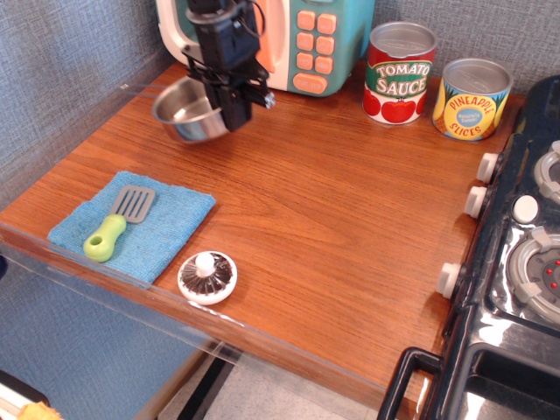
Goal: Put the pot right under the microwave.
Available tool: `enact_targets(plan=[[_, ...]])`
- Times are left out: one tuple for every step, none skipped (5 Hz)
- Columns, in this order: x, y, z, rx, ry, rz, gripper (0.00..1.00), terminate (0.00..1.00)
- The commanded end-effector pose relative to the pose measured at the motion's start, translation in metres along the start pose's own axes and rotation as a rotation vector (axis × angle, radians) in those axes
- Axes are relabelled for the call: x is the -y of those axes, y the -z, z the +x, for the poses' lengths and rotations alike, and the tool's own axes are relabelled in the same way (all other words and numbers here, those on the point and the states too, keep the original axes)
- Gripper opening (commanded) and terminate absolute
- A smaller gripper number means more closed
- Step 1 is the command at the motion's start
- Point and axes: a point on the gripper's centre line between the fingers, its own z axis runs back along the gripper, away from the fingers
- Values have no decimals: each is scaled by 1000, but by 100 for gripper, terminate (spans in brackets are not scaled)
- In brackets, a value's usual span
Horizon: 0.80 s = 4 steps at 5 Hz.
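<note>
"TOMATO SAUCE" can [399, 77]; "PINEAPPLE SLICES" can [473, 101]

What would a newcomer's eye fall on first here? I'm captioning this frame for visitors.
The black gripper holding the shiny steel pot by its rim, just in front of the white-and-teal microwave at the back left. Next, the two bright tins, tomato sauce and pineapple slices, at the back right.
</note>
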Motion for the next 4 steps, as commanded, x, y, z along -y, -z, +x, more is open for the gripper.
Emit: enact_targets(plan=[[11, 8, 8, -45, 28, 44, 100, 0], [11, 15, 4, -87, 13, 52, 100, 0], [13, 6, 1, -84, -3, 30, 100, 0], [18, -37, -3, 37, -10, 22, 100, 0]])
